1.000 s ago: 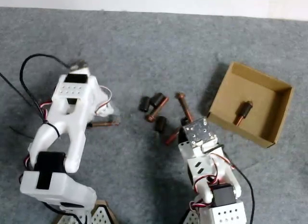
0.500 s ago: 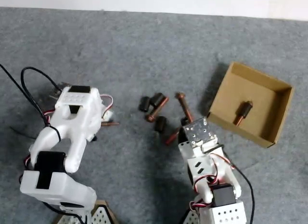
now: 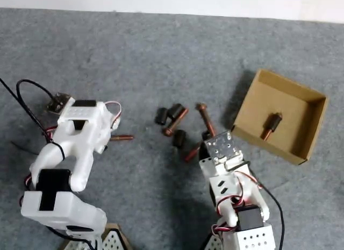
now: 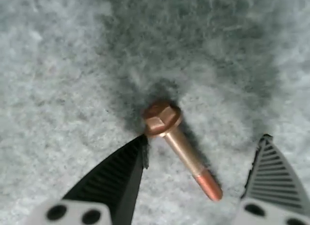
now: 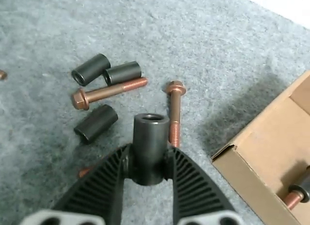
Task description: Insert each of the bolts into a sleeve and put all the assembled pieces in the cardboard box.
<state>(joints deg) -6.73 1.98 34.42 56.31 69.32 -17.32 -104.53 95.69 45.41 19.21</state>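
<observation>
Bolt nearest your left arm lies flat on the grey carpet, between the fingers of your left gripper, whose jaws stand wide apart. One dark fingertip sits just beside the hex head, and I cannot tell whether it touches. From above, that bolt pokes out from under the left arm, well apart from the other bolts and sleeves. Your right gripper is clamped on a black sleeve, held upright with its bore facing up, between the scattered parts and the cardboard box. On the carpet a first loose sleeve and a second loose sleeve lie side by side, with a second bolt just beside them and a third loose sleeve on that bolt's other side. A third bolt lies past the black sleeve, and a fourth bolt shows partly behind a finger of your right gripper. Inside the cardboard box one assembled piece rests on the floor, lying at a slant to the walls.
</observation>
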